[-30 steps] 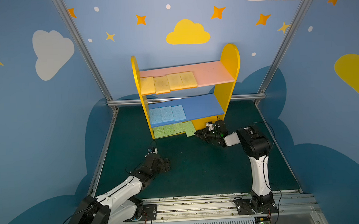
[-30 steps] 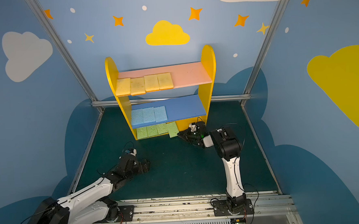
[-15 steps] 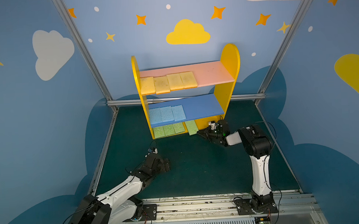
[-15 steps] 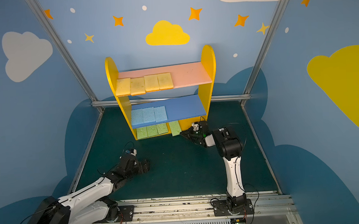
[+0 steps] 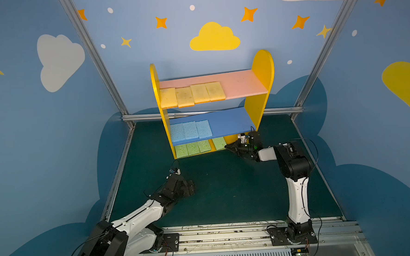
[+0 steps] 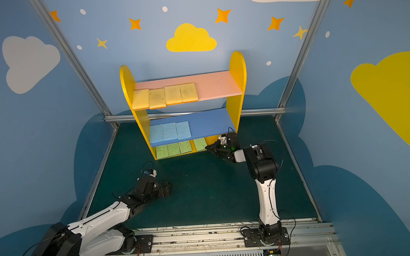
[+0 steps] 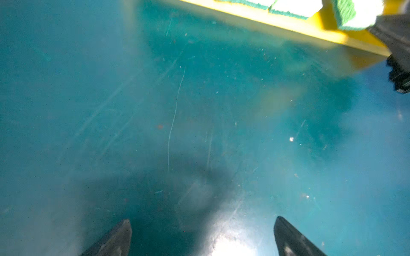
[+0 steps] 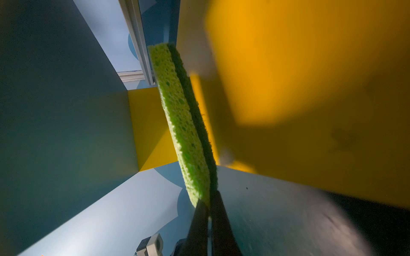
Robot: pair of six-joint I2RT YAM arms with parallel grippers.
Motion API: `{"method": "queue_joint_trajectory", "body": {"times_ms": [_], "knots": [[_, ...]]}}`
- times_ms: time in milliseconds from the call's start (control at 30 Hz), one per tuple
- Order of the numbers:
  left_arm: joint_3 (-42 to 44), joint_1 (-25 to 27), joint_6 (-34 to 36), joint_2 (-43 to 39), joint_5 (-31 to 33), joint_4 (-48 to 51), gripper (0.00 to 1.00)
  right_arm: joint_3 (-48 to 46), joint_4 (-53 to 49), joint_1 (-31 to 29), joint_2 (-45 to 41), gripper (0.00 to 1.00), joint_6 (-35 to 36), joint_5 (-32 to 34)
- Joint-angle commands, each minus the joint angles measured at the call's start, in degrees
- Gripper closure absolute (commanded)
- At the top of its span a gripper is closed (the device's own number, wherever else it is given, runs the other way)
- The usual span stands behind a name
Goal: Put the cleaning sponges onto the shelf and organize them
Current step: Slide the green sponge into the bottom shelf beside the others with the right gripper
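Got right gripper [image 8: 209, 205] pinched tight on near end of fourth green sponge [image 8: 182, 124], rest sticking straight out past tips. In top view, sponge lies on shelf [image 5: 258, 101] base, 10 o'clock from tips, small gap to other three greens [image 5: 192, 148]. Left gripper [image 7: 203, 219] spread wide, empty, over mat [image 7: 199, 110].

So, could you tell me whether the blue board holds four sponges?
No, only three light blue sponges lie side by side on the blue board.
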State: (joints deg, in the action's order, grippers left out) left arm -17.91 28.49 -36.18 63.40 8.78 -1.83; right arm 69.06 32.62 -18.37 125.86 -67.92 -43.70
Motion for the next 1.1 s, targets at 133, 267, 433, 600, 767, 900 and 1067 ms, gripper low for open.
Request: {"method": "queue_joint_trajectory", "body": {"times_ms": [133, 267, 433, 600, 767, 900, 1067], "knots": [[-1.73, -0.33, 0.94, 0.32, -0.51, -0.64, 0.00, 4.68, -6.31, -0.08, 0.32, 0.97, 2.82, 0.44], [-1.50, -0.35, 0.94, 0.41, -0.43, -0.88, 0.01, 7.21, -8.32, -0.09, 1.89, 0.97, 3.58, 0.36], [-1.58, -0.38, 0.94, 0.84, -0.60, -1.16, 0.00, 9.10, -9.05, -0.16, 3.65, 0.97, 3.32, 0.37], [-1.69, -0.50, 1.03, 0.96, -0.78, -1.25, 0.00, 10.43, -10.38, -0.52, 5.04, 0.96, 3.26, 0.68], [-1.77, -0.54, 1.06, 1.12, -0.95, -1.16, 0.00, 11.10, -10.44, -1.44, 5.53, 0.95, 2.96, 0.55], [-1.70, -0.57, 0.96, 0.89, -0.95, -1.08, 0.01, 11.27, -10.52, -2.48, 5.53, 0.94, 3.23, 0.34], [-1.57, -0.61, 0.76, 0.38, -0.96, -0.74, 0.01, 10.68, -9.20, -3.51, 5.15, 0.94, 2.44, -0.35]]}}
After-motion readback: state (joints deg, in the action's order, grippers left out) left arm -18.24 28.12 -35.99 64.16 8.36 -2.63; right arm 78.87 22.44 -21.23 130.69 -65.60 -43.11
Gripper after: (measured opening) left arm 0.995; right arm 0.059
